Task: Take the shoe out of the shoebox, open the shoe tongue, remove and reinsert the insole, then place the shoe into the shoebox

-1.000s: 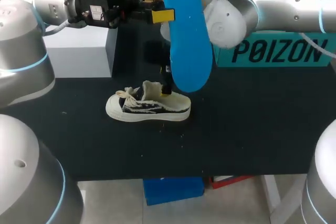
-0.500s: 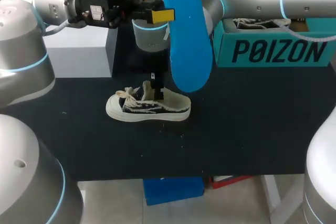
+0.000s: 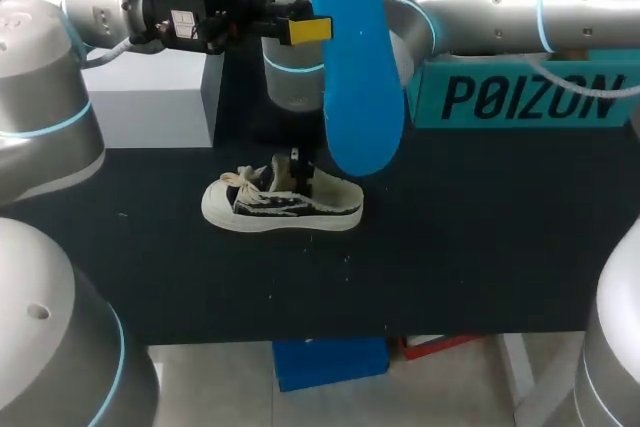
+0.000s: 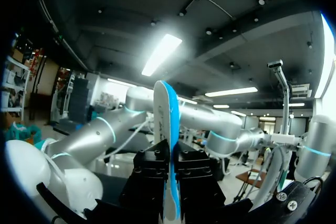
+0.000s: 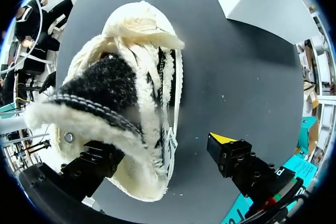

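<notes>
A cream and black low-top shoe point(image 3: 280, 205) stands upright on the black table point(image 3: 480, 247), toe pointing left. My left gripper point(image 3: 305, 29) is raised high over the table's back and is shut on the edge of a long blue insole point(image 3: 355, 77), which hangs down lengthwise. In the left wrist view the insole point(image 4: 167, 124) stands edge-on between that gripper's point(image 4: 170, 182) black fingers. My right gripper point(image 3: 298, 165) is down at the shoe's collar, open. Its wrist view shows the fleece-lined shoe point(image 5: 131, 77) close up, its side wall between the spread fingers of the gripper point(image 5: 163, 153).
The teal shoebox point(image 3: 520, 97) stands at the back right, partly behind my right arm. A white box point(image 3: 150, 97) sits at the back left. Bare table surface lies in front of the shoe and to its right.
My right arm has swung left across the back of the table, and its gripper has shifted a little left onto the shoe's collar. The left arm and insole have stayed still.
</notes>
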